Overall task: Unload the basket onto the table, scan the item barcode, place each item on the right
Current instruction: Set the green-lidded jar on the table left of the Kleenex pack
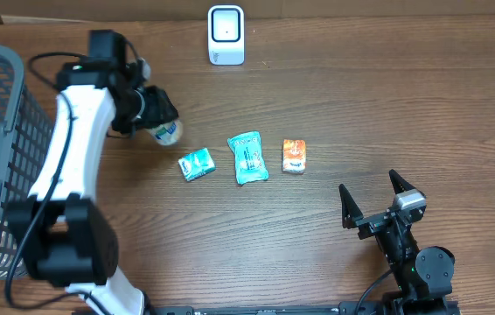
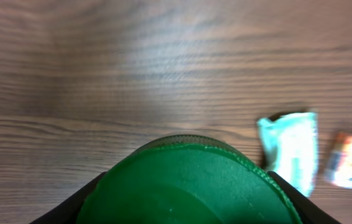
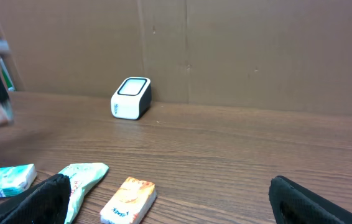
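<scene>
Quick headcount from my remote seat: one barcode scanner (image 1: 226, 35), one green-lidded container (image 1: 168, 131), three packets and one grey mesh basket (image 1: 3, 114). The packets are two teal and one orange: a small teal packet (image 1: 197, 164), a bigger teal pouch (image 1: 247, 157) and an orange packet (image 1: 294, 156). They sit in a loose row mid-table, close together but not touching as far as I can see. The left gripper (image 1: 153, 114) is clamped on the container, which is held just left of the packet row and well short of the scanner. On the left wrist cam its green lid fills the bottom of the view, with a dark finger (image 2: 70, 210) on either side. The right gripper (image 1: 368, 184) sits near the front edge on the right with its jaws spread wide and nothing between them. Its cam looks across the packets to the scanner, which stands at the back edge right up by the cardboard wall (image 3: 257, 50). The basket hugs the left edge, and the left arm runs alongside it. For room to move, there's bare wooden table (image 1: 387, 96) between the container and the scanner. The whole right half behind the right gripper is bare too.
</scene>
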`<control>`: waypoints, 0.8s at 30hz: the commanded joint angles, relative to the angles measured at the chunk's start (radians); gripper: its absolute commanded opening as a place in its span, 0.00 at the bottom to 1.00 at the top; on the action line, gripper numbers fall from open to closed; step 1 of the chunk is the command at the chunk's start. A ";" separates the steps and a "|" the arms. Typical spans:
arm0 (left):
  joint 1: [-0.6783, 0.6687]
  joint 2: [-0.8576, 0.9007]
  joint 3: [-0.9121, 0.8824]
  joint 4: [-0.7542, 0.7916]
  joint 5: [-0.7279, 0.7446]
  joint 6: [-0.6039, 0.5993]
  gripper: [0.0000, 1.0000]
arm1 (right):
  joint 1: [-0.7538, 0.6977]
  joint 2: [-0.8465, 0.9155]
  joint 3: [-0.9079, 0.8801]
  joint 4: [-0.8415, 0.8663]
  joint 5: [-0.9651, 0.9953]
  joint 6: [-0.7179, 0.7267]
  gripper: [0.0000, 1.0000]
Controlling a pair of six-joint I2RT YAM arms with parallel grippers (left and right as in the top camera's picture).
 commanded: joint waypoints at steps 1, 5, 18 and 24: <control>-0.021 0.064 0.008 0.003 -0.065 0.022 0.58 | 0.004 -0.011 -0.010 0.003 0.000 0.002 1.00; -0.039 0.129 0.008 0.013 -0.130 0.021 0.58 | 0.004 -0.011 -0.010 0.003 0.000 0.002 1.00; -0.046 0.152 0.008 0.065 -0.175 0.007 0.73 | 0.004 -0.012 -0.010 0.003 0.000 0.002 1.00; -0.045 0.149 0.026 0.049 -0.172 0.013 0.81 | 0.004 -0.011 -0.010 0.003 0.000 0.002 1.00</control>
